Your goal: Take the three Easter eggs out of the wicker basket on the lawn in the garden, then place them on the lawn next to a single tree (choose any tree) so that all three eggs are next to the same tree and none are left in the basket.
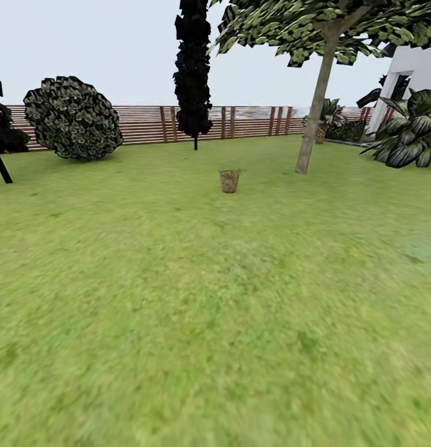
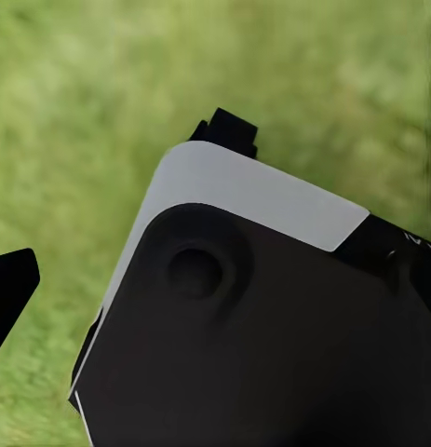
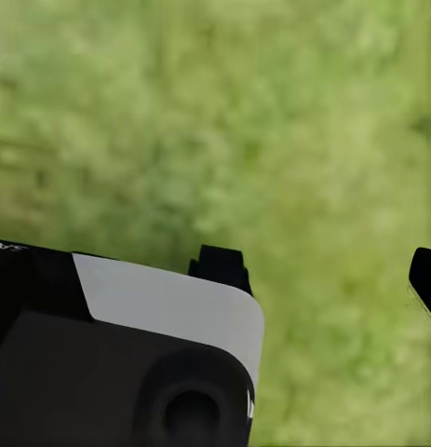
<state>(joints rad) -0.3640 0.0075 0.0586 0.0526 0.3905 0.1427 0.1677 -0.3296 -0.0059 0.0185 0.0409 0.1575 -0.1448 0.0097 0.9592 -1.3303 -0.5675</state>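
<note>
The wicker basket (image 1: 229, 180) is seen standing upright on the lawn (image 1: 197, 310), far ahead in the head view, just left of the tree (image 1: 315, 118) trunk and apart from it. Its contents are too small to be made out. A slatted fence (image 1: 147, 124), a round bush (image 1: 72, 118) and a dark cypress (image 1: 192, 68) are set behind it, a white house (image 1: 414, 68) at far right.

Left gripper (image 2: 122, 200): two dark fingertips (image 2: 10, 284) are seen well apart over blurred grass, nothing between them. Right gripper (image 3: 322, 270): fingertips (image 3: 222, 264) likewise spread wide, nothing held, only grass beyond them.
</note>
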